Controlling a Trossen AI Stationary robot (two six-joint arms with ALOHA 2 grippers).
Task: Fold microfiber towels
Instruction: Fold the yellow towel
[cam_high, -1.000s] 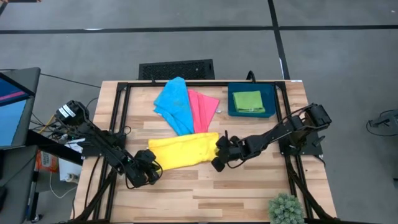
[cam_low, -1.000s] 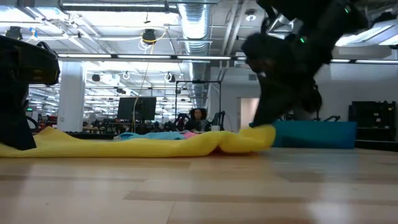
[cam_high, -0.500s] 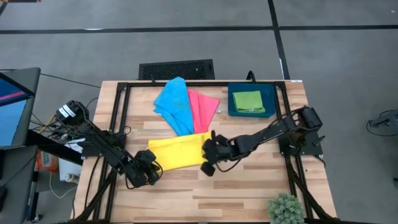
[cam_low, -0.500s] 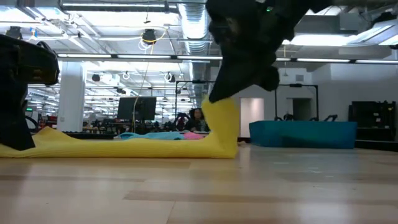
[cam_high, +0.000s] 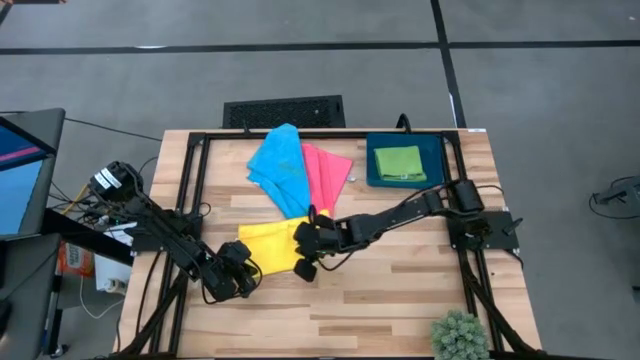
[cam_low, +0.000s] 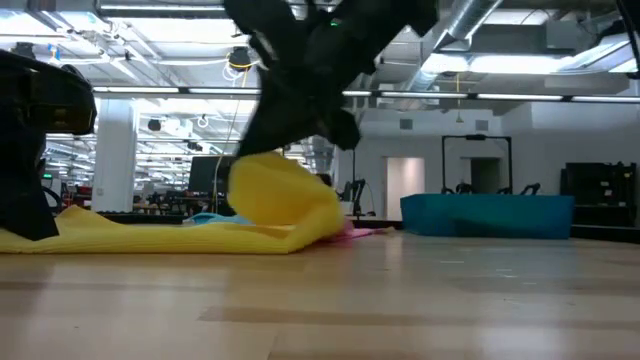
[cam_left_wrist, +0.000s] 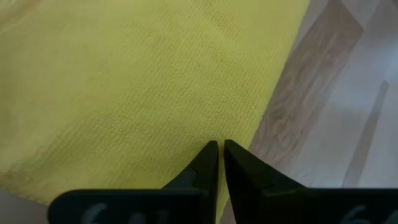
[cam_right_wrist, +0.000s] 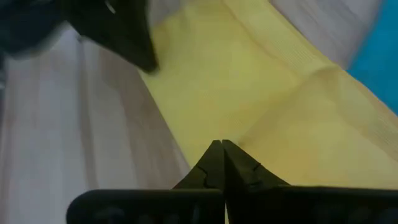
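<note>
The yellow towel lies on the table's near middle, its right end raised and curling over its flat left part. My right gripper is shut on that raised end. My left gripper is shut, with its tips on the towel's near left corner. The sky-blue towel and the pink towel lie spread behind the yellow one, overlapping each other. The green towel lies folded in the dark blue tray. My left gripper presses its shut fingertips down on the yellow towel close to its edge, from above; the cloth lies flat on the table there. My right gripper pinches the yellow towel's right end between its two fingers, coming from the table's right side. That end is lifted clear and hangs slack below the fingers, bent over the part lying on the table.
The dark blue tray stands at the far right and also shows in the low view. A small potted plant stands at the near right corner. A black frame runs along the table's edges. Bare wood lies near and right of the yellow towel.
My right gripper has gone toward the table's left and risen, staying shut on the yellow towel's right end. That end has been lifted off the table and carried over the towel's middle, folding it. The left end has stayed flat under my still left gripper.
</note>
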